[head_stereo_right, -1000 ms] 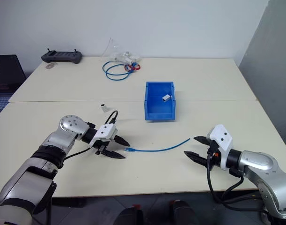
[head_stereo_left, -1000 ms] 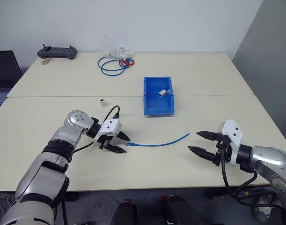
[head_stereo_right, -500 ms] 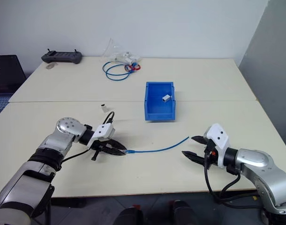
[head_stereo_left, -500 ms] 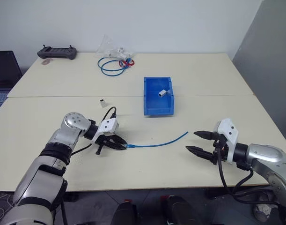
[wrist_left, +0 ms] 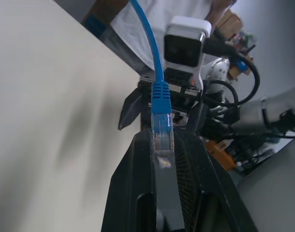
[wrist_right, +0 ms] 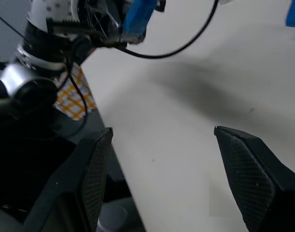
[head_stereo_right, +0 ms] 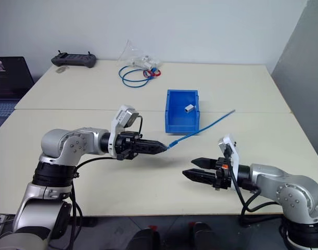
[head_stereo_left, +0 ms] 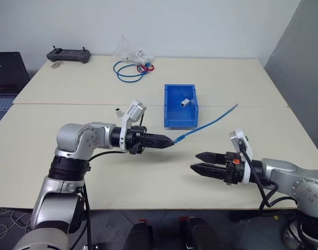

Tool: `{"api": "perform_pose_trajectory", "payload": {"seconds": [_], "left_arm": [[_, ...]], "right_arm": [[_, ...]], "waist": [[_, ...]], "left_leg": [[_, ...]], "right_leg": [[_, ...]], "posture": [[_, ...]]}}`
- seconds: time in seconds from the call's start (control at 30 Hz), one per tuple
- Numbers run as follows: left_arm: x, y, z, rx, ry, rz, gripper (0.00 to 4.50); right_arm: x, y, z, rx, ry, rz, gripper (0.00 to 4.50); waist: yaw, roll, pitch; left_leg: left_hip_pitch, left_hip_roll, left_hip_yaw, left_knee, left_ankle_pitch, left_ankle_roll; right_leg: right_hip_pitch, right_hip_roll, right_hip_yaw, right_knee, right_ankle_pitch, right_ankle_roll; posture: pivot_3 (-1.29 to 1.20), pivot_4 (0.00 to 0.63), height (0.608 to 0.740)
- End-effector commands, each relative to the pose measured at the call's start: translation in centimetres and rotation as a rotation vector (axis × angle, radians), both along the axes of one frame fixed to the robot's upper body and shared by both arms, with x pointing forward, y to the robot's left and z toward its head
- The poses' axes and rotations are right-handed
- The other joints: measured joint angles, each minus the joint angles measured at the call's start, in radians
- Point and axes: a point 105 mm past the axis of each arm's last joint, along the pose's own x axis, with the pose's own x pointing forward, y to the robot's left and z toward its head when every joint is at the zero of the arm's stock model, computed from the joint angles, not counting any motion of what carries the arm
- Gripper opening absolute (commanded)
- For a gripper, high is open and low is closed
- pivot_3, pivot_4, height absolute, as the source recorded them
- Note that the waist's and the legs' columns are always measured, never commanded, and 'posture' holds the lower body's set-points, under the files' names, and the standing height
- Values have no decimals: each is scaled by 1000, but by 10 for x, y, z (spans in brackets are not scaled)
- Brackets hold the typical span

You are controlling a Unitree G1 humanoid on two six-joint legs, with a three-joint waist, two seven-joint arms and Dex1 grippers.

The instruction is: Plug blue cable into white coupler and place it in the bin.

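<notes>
My left gripper [head_stereo_left: 169,141] is shut on the plug end of the blue cable [head_stereo_left: 208,124] and holds it above the table, pointing right. The cable slants up and away over the table toward the right. In the left wrist view the clear plug [wrist_left: 161,140] sits pinched between the black fingers. My right gripper [head_stereo_left: 194,161] hovers open a short way to the right of and below the plug, pointing left, with nothing in it. The white coupler [head_stereo_left: 118,111] stands on the table behind my left wrist. The blue bin [head_stereo_left: 168,112] lies beyond the plug.
A greyish-white block [head_stereo_left: 186,102] lies inside the bin. At the far edge are a coiled darker-blue cable with red bits [head_stereo_left: 130,70], a clear bag [head_stereo_left: 128,52] and a black controller [head_stereo_left: 68,54]. A dark screen [head_stereo_left: 8,67] stands at the left.
My left gripper shut on the cable's plug end, then rose and swung right, lifting the cable off the table. My right gripper moved left toward it, still open.
</notes>
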Motion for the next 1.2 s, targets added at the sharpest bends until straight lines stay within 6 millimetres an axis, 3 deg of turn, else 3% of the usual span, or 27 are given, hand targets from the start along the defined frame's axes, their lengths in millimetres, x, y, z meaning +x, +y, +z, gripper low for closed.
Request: {"api": "perform_pose_trajectory", "payload": {"seconds": [0.03, 0.33, 0.43, 0.83, 1.07, 1.2], "left_arm": [[-11, -4, 2, -21, -7, -16, 554], [-15, -10, 3, -58, 7, -16, 554], [-19, -9, 2, -61, 10, -21, 512], [-19, -6, 0, -67, 12, 0, 512], [-13, -6, -4, -55, -58, 44, 512], [-9, 10, -22, 51, -156, 49, 1333]], "right_arm": [[2, 8, 14, 74, 10, 8, 3542], [4, 23, 28, 182, 89, 31, 3542], [2, 26, 28, 189, 107, 47, 3085], [5, 25, 29, 198, 147, 58, 237], [5, 24, 29, 191, 154, 57, 154], [12, 24, 30, 174, 126, 22, 154]], "waist": [[2, 0, 0], [4, 0, 0], [4, 0, 0], [4, 0, 0], [4, 0, 0], [2, 0, 0]], "left_leg": [[0, 0, 0, 0, 0, 0], [-1, -3, 1, 0, 0, 0], [-1, -3, 2, 0, 0, 0], [-1, -3, 1, -1, 0, 0], [-1, -3, 2, -1, 0, 0], [-1, -2, 2, -1, 0, 0]], "right_leg": [[0, 0, 0, 0, 0, 0], [0, -4, 0, -1, 0, 0], [0, -4, 0, -1, 0, 1], [0, -4, 0, -1, 0, 1], [0, -4, 0, -2, 0, 1], [0, -4, 0, -2, 0, 1]], "posture": [[0, 150, 740], [0, 150, 740], [0, 150, 740], [0, 150, 740], [0, 150, 740], [0, 150, 740]]}}
